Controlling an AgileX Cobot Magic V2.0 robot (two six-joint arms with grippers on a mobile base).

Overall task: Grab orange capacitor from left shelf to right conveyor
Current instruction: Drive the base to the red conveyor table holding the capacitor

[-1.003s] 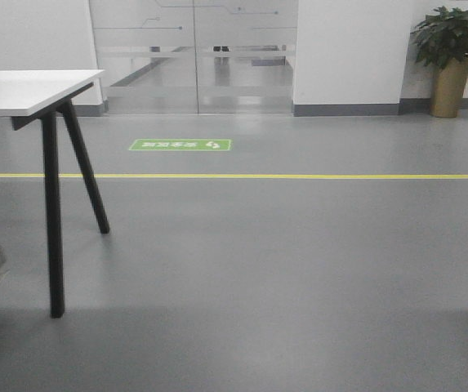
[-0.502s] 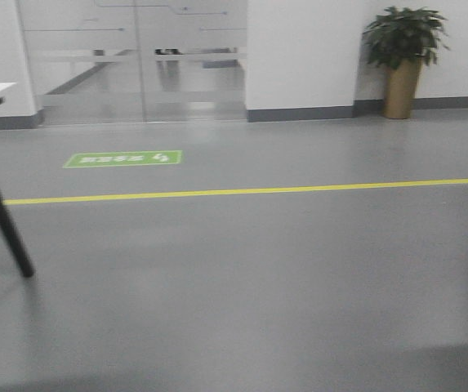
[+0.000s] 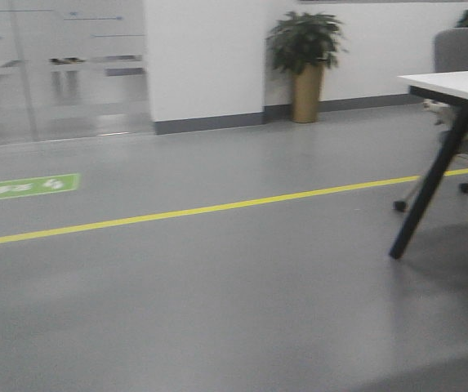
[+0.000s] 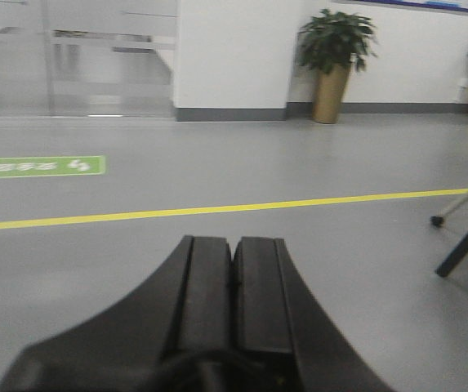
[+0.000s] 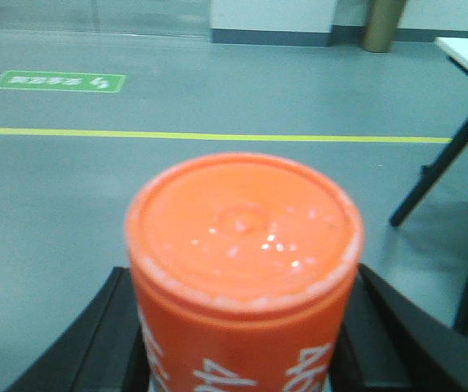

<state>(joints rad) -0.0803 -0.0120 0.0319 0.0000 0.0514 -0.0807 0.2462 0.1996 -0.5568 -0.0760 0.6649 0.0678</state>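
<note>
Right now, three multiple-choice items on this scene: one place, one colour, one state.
1. The orange capacitor is: A. in the right claw; B. in the left claw; C. in neither claw.
2. The floor line is: A. red; B. blue; C. yellow.
3. The left claw is: A. open; B. shut, empty; C. shut on a tool.
Answers: 1 A, black fingers flank it in the right wrist view. 2 C, plainly yellow in the front view. 3 B, its fingers meet with nothing between.

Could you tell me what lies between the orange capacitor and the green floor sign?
A yellow line crosses between the capacitor and the sign, in the right wrist view.
</note>
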